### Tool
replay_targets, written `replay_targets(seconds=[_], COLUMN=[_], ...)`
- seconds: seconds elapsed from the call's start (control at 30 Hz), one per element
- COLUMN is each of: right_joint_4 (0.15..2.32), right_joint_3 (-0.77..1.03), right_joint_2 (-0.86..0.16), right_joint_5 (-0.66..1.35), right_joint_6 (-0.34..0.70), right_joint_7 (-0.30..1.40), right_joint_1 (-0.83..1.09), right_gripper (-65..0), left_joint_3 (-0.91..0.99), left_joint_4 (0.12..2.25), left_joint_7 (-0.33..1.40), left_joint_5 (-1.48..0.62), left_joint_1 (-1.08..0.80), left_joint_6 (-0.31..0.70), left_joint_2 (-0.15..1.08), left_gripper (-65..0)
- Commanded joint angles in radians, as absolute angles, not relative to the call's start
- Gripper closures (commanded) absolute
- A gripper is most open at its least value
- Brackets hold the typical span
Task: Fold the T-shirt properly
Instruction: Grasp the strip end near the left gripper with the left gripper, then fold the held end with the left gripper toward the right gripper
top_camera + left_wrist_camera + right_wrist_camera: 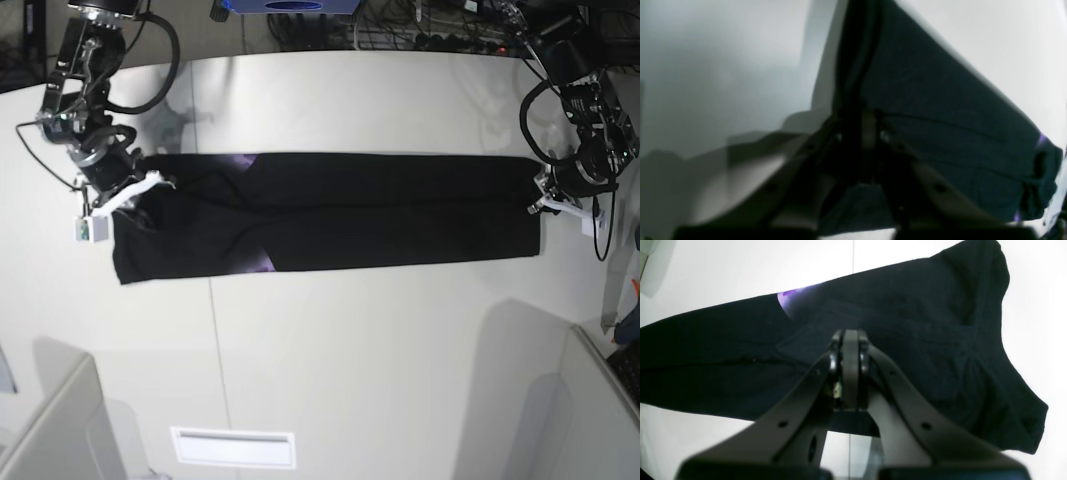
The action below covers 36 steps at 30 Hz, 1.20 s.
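T-shirt — a long black band, purple print peeking.

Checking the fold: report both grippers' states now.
Left gripper: closed, apparently pinching the T-shirt.
Right gripper: shut, over the T-shirt; hold unclear.

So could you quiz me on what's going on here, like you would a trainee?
1. True or false: the large black cloth T-shirt lies as a long narrow band across the white table.
2. Which colour peeks out from the shirt's folds: A) green, B) purple, C) red?
3. Fill in: the right gripper has its jaws ____, hovering over the shirt's sleeve end.

Key
1. True; it stretches between the two arms, with the left gripper at the other end.
2. B; small purple patches of print show in both wrist views and the base view.
3. Shut; the jaws are pressed together with no cloth visibly between them.
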<state>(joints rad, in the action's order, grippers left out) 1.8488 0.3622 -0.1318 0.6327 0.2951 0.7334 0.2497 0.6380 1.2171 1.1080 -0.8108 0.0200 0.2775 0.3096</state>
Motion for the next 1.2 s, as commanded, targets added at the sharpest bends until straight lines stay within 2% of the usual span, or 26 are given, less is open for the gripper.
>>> replay_targets(seconds=[0.0, 0.13, 0.3, 0.57, 0.73, 0.93, 1.03, 1.17], right_joint_4=[1.876, 1.876, 1.876, 1.873, 1.873, 1.871, 1.871, 1.873], right_joint_3=[0.366, 0.366, 0.367, 0.364, 0.364, 0.364, 0.364, 0.371], right_joint_2=[-0.143, -0.143, -0.143, -0.143, -0.143, -0.143, -0.143, -0.143], right_joint_5=[0.653, 0.653, 0.653, 0.653, 0.653, 0.653, 0.653, 0.653], right_joint_6=[0.298, 0.298, 0.298, 0.297, 0.297, 0.297, 0.297, 0.297], right_joint_7=[0.710, 0.713, 0.713, 0.714, 0.714, 0.714, 0.714, 0.714], right_joint_1=[0.240, 0.240, 0.240, 0.239, 0.237, 0.240, 0.240, 0.240], right_gripper=[0.0, 0.0, 0.0, 0.0, 0.0, 0.0, 0.0, 0.0], left_joint_3=[0.639, 0.642, 0.634, 0.444, 0.236, 0.059, 0.012, -0.005], left_joint_4=[1.222, 1.282, 1.560, 1.923, 1.942, 1.916, 1.873, 1.819], left_joint_7=[1.133, 1.133, 1.135, 1.141, 1.141, 1.141, 1.141, 1.141], left_joint_5=[-0.786, -0.751, -0.668, -0.513, -0.375, -0.269, -0.269, -0.277], left_joint_1=[0.025, 0.025, -0.042, -0.174, -0.165, -0.097, -0.061, -0.038], left_joint_6=[0.271, 0.271, 0.268, 0.266, 0.260, 0.200, 0.196, 0.137], left_joint_2=[0.320, 0.357, 0.357, 0.199, 0.087, -0.015, -0.030, -0.048], left_gripper=[0.0, 0.0, 0.0, 0.0, 0.0, 0.0, 0.0, 0.0])
